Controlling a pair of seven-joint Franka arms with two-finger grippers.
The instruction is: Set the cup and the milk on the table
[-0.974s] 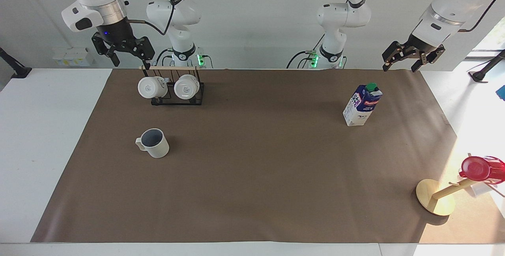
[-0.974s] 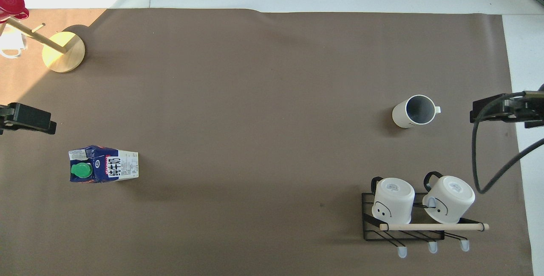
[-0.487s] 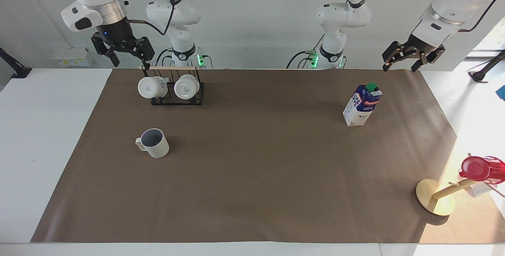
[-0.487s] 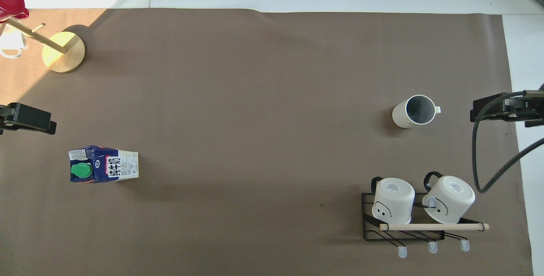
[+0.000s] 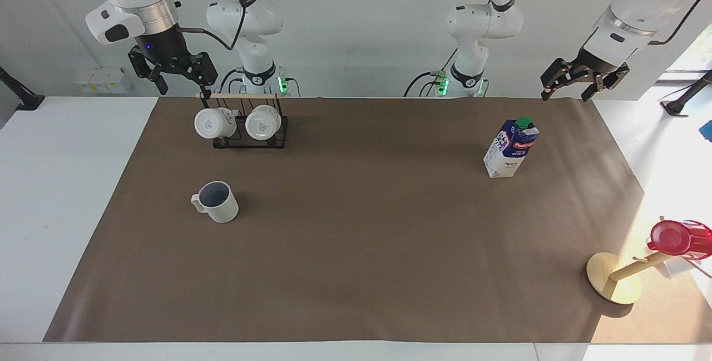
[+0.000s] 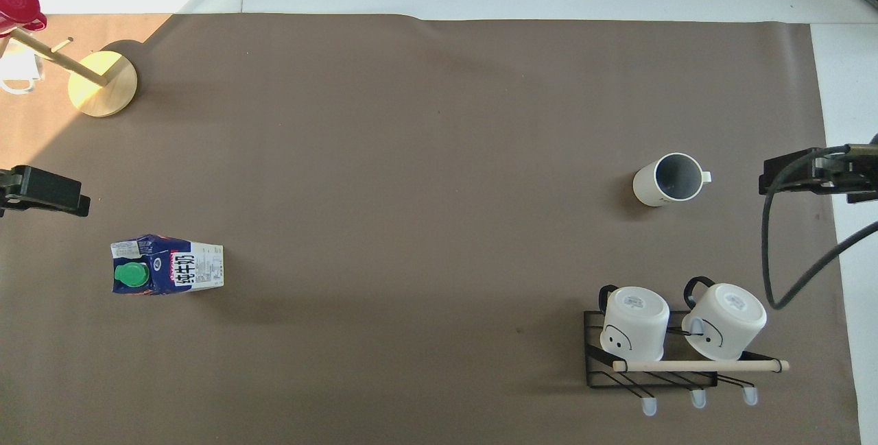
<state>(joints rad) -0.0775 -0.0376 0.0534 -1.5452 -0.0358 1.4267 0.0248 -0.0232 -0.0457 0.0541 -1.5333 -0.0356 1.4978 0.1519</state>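
Change: both arms still, nothing moved; placement looks done.
Right gripper (image 5: 177,74): upper left of the facing view, over the rack (image 5: 245,124), wide, empty.
Cup (image 5: 217,201): left of centre, upright on the table (image 5: 356,272).
Milk (image 5: 510,147): upper right, upright.
Left gripper (image 5: 579,82): upper right, wide, empty.
Room: white wall.

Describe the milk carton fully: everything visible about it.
The milk carton is a tall gable-top box, apparently paperboard, dark blue above and white below, with a red label band and a closed green screw cap. It stands upright on the brown sheet toward the left arm's end of the table. Nothing else touches it.
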